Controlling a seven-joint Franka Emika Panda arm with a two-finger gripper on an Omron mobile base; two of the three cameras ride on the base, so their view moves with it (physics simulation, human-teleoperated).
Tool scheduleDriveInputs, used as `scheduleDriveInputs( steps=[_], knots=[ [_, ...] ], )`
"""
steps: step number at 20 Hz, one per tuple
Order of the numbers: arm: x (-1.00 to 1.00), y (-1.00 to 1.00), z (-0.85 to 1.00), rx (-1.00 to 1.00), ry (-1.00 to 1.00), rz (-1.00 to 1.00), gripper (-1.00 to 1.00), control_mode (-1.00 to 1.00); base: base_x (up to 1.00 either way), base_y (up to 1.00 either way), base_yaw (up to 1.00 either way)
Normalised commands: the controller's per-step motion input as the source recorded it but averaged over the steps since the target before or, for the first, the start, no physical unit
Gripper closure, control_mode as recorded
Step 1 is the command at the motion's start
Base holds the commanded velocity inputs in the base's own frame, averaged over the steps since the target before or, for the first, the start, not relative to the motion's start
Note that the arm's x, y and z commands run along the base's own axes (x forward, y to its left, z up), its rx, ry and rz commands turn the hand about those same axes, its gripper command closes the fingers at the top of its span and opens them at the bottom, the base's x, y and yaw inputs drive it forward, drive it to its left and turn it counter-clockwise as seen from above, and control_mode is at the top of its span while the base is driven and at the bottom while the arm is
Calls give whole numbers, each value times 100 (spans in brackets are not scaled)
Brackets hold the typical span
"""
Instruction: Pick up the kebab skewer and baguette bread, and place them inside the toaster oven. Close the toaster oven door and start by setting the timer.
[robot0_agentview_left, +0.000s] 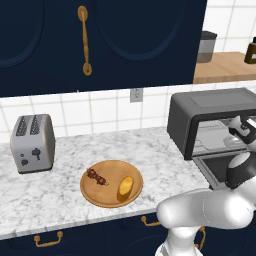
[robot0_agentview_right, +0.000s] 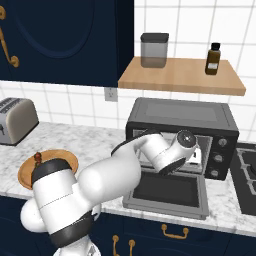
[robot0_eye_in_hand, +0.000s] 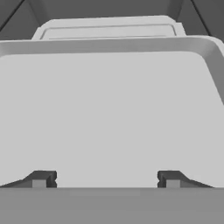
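Both food items rest on the wooden plate (robot0_agentview_left: 89, 192), left of the toaster oven (robot0_agentview_left: 212, 117): the kebab skewer (robot0_agentview_left: 97, 176) far-left, the baguette bread (robot0_agentview_left: 126, 186) near-right. The toaster oven door (robot0_agentview_right: 167, 192) lies dropped open, leaving the cavity accessible. The gripper (robot0_eye_in_hand: 106, 179) reaches inside over a pale tray (robot0_eye_in_hand: 113, 109), jaws spread, pinching nothing.

The arm hides most of the wooden plate (robot0_agentview_right: 30, 172) in the right base view, leaving a sliver at nine o'clock; the bread there is covered. The toaster (robot0_agentview_right: 15, 120) is cut by the left edge. In the left base view, the oven (robot0_agentview_left: 215, 120) runs off at three o'clock.
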Motion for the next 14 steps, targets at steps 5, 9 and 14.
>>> scheduleDriveInputs(
  steps=[5,9,14],
  knots=[
    [-42,-1,-28,0,5,0,-100,-100,0,0,0],
    [-40,-1,-26,0,6,0,-100,-100,0,0,0],
    [-22,0,-10,0,4,0,-100,-100,0,0,0]
  ],
)
